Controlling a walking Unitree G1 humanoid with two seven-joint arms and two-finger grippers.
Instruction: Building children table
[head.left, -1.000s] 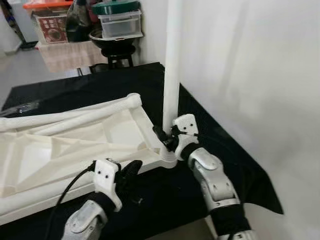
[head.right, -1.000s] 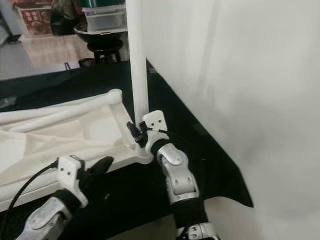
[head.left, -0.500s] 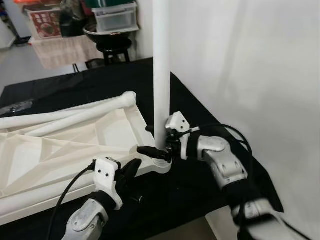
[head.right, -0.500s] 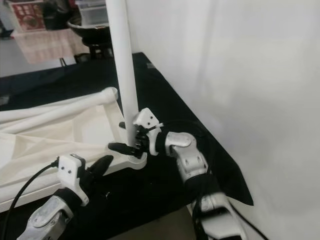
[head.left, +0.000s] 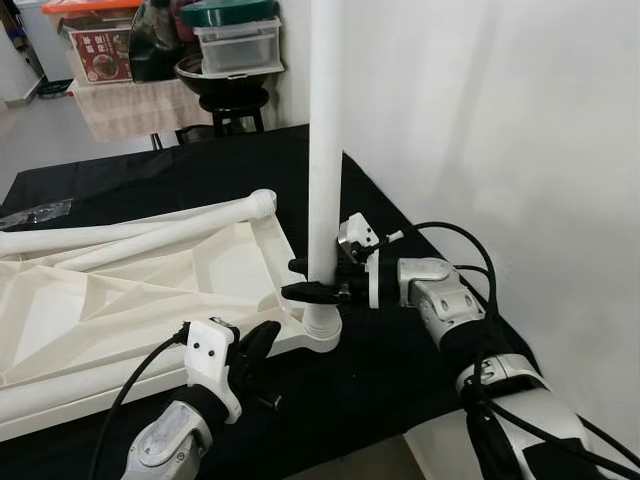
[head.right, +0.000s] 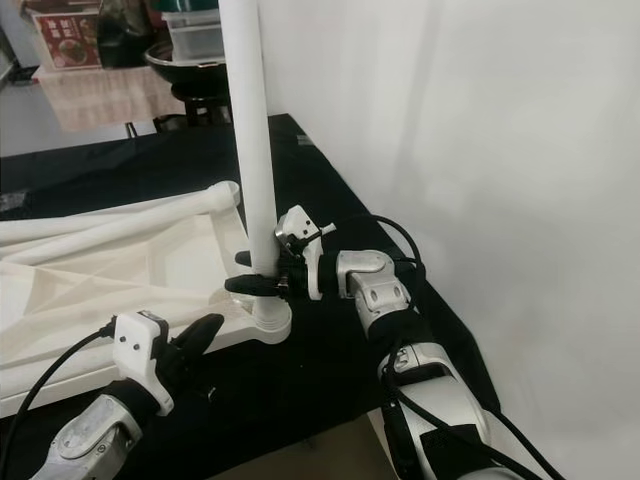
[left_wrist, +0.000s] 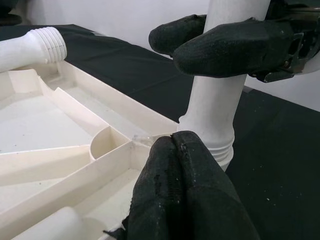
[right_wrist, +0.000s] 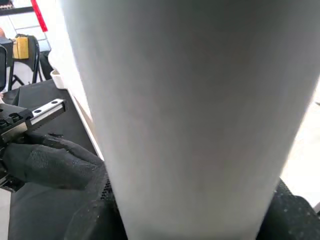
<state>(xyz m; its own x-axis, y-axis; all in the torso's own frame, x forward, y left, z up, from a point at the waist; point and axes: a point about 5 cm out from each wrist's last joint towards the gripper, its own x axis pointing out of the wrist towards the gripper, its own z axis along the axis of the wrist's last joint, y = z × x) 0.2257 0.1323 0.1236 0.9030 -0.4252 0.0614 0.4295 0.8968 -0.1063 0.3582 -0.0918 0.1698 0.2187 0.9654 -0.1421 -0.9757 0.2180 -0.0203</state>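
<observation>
The tall white cylindrical plastic table leg (head.left: 324, 150) stands upright in the corner socket of the upturned white plastic tabletop (head.left: 130, 300), clamped low down between the right gripper's (head.left: 312, 280) black fingers. The left gripper (head.left: 262, 340), fingers pressed together, hovers by the tabletop's near edge above the black tablecloth (head.left: 400, 350).

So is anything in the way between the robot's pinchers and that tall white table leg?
No, nothing is in the way. The right gripper already has its two black fingers around the upright white leg, just above the corner socket of the upside-down tabletop. The left gripper hovers by the tabletop's edge nearby.
</observation>
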